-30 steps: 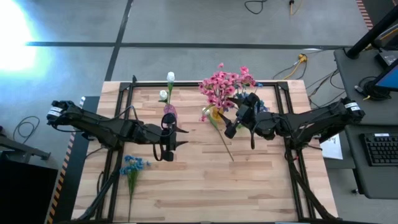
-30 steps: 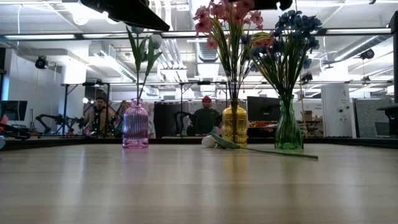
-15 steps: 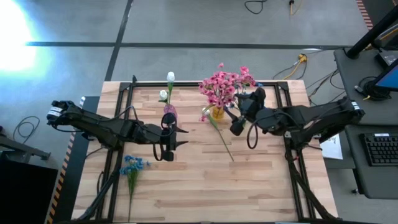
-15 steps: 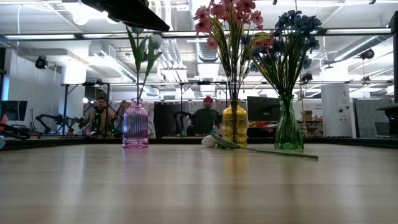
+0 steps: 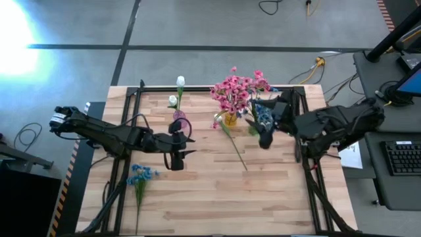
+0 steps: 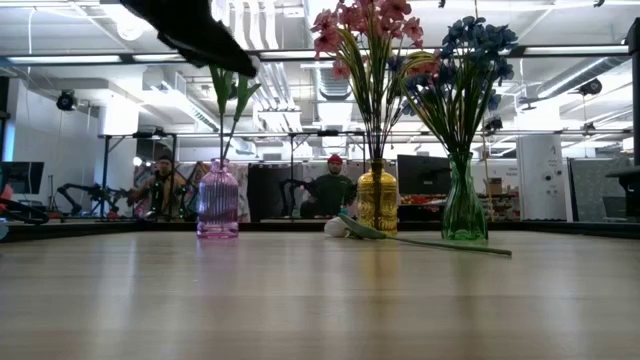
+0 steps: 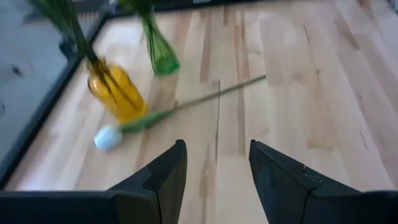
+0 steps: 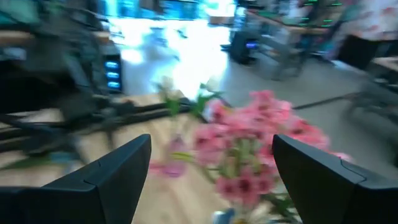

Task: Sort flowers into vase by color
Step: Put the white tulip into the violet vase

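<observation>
Three vases stand in a row at the far side: a purple vase (image 6: 217, 200) with white buds (image 5: 179, 82), a yellow vase (image 6: 377, 198) with pink flowers (image 5: 237, 89), and a green vase (image 6: 463, 205) with blue flowers (image 6: 475, 40). One white flower (image 7: 109, 138) lies flat on the table in front of the yellow vase. A blue flower (image 5: 139, 176) lies near the left edge. My left gripper (image 5: 189, 146) hangs open in front of the purple vase, pointing toward the lying white flower. My right gripper (image 5: 262, 135) is open, raised beside the blue flowers.
A black frame (image 5: 138, 92) runs around the wooden table (image 5: 217, 197), whose near half is bare wood. People sit in the room behind the table (image 6: 333, 190). A side desk with a keyboard (image 5: 401, 158) stands to the right.
My right gripper has risen and drawn back toward the table's right edge, away from the pink flowers, staying open. My left gripper has tipped further down and sunk slightly, hardly moving across the table. The flowers and vases have not moved.
</observation>
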Robot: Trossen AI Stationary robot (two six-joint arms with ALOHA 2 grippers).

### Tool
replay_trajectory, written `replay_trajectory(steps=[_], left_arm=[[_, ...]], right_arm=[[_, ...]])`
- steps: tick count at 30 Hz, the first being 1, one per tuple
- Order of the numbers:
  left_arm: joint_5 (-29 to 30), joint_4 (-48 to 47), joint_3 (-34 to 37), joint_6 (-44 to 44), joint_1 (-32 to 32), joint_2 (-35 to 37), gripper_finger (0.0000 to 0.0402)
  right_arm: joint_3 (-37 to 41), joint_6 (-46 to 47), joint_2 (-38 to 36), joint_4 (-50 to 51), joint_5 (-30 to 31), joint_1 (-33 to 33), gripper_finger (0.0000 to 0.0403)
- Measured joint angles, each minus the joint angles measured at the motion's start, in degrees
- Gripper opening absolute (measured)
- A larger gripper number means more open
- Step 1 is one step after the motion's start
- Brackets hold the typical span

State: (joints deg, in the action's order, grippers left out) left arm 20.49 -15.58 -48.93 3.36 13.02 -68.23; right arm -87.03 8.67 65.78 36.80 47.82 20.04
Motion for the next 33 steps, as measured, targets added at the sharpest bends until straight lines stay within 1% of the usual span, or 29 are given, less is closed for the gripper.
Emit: replay_trajectory(steps=[2, 4, 8, 11, 13, 17, 19, 21, 24, 26, 30, 33], left_arm=[[0.0, -2.4, 0.0, 2.9, 0.0, 0.0, 0.0160], [0.0, -4.4, 0.0, 5.3, 0.1, 0.0, 0.0160], [-0.1, -5.7, 0.0, 8.2, 1.0, 0.0, 0.0160], [-0.5, -5.4, 0.0, 9.7, 2.5, 0.0, 0.0160], [-0.5, -5.0, 0.0, 11.0, 3.7, 0.0, 0.0160], [-0.5, -4.2, 0.0, 14.5, 6.6, 0.0, 0.0160], [-0.3, -3.5, 0.0, 16.3, 8.0, -0.2, 0.0160], [0.0, -2.6, 0.0, 17.8, 9.4, -1.0, 0.0160], [0.0, -0.5, 0.0, 19.2, 11.3, -3.3, 0.0160], [0.1, 0.4, 0.0, 20.1, 12.4, -5.2, 0.0160], [0.1, 2.2, 0.0, 20.3, 14.1, -8.6, 0.0160], [0.0, 5.4, 0.0, 19.9, 14.3, -10.6, 0.0160]], right_arm=[[-0.9, 1.4, 0.0, 0.0, -2.2, 1.9, 0.0326], [-1.5, 3.6, 0.0, -0.1, -5.8, 3.8, 0.0326], [-1.2, 10.3, 0.3, 0.6, -15.7, 6.9, 0.0326], [-1.1, 17.2, 1.7, 4.7, -21.8, 8.5, 0.0325], [-1.0, 23.0, 3.1, 9.6, -23.3, 9.5, 0.0325], [-0.4, 32.6, 6.8, 20.5, -23.2, 11.0, 0.0325], [0.7, 34.5, 8.7, 22.8, -20.9, 11.6, 0.0325], [2.7, 35.0, 10.3, 22.5, -17.9, 12.3, 0.0325], [6.1, 35.0, 12.2, 20.1, -16.3, 12.4, 0.0325], [9.1, 35.0, 13.0, 16.7, -16.1, 12.3, 0.0325], [16.9, 35.0, 13.6, 7.7, -15.8, 12.2, 0.0325], [23.7, 35.0, 13.6, -0.3, -12.5, 12.2, 0.0325]])
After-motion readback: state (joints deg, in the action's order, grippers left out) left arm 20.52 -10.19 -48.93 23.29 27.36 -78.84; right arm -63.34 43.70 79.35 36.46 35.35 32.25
